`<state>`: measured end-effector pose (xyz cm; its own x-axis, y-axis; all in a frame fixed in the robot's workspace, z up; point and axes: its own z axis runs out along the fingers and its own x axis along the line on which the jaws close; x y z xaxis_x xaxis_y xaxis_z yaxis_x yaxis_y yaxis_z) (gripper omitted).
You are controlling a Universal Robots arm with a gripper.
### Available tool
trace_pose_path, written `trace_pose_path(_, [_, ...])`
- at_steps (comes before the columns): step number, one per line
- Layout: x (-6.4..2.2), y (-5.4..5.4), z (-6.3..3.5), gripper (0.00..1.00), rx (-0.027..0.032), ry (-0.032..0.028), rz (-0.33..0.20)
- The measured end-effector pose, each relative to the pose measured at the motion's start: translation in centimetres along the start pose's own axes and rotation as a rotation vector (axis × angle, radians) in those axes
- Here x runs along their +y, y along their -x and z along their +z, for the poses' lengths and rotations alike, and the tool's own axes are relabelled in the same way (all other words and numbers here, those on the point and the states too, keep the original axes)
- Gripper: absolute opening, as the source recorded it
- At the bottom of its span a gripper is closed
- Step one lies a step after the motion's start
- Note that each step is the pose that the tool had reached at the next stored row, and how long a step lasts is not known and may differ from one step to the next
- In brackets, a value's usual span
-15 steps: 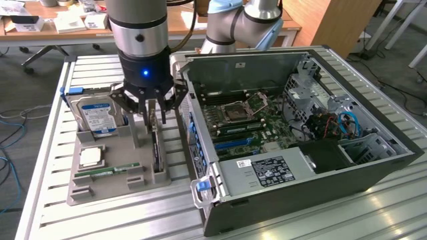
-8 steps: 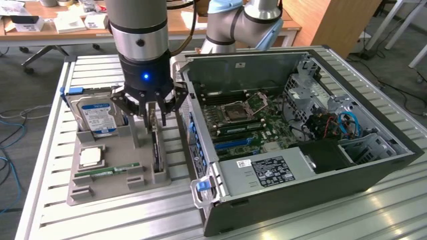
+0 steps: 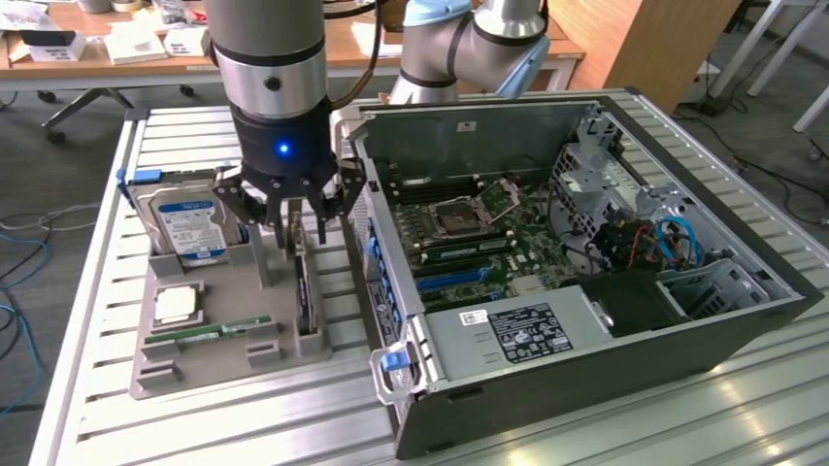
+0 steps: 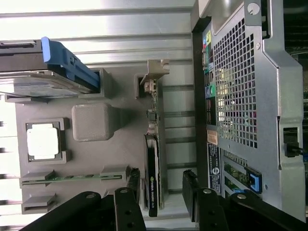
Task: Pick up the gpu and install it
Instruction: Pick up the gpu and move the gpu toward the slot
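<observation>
- Exterior view: the gpu (image 3: 303, 296) stands on its long edge in a slot along the edge of the tray (image 3: 194, 374) that is nearest the computer case (image 3: 622, 388). Its long axis runs along that edge, thin side up.
- The gripper (image 3: 295, 223) hangs directly above the card and hides its far part, toward the tray end where the hard drive (image 3: 192, 228) stands. How the jaws sit around the card is hard to make out here.
- The card is dark and edge-on, so its two faces cannot be told apart.
- Wrist view: the gpu (image 4: 152, 168) shows from above as a narrow dark strip. Its metal bracket end points toward the hard drive (image 4: 48, 79) end of the tray (image 4: 91, 159).
- The gripper (image 4: 161, 190) is spread wide and straddles the card, one of its fingers (image 4: 134, 183) on each side. A plain gap shows on the side toward the computer case (image 4: 245, 72), so it grips nothing.
- The other finger is just beside the card, and whether it touches cannot be told.
</observation>
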<state>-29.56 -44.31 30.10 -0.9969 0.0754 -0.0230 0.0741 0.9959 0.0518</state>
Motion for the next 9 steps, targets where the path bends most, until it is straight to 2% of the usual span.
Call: trace_pose_path(9, [-0.09, 0.0, 1.60, 0.49, 0.0004, -0.0004, 0.000])
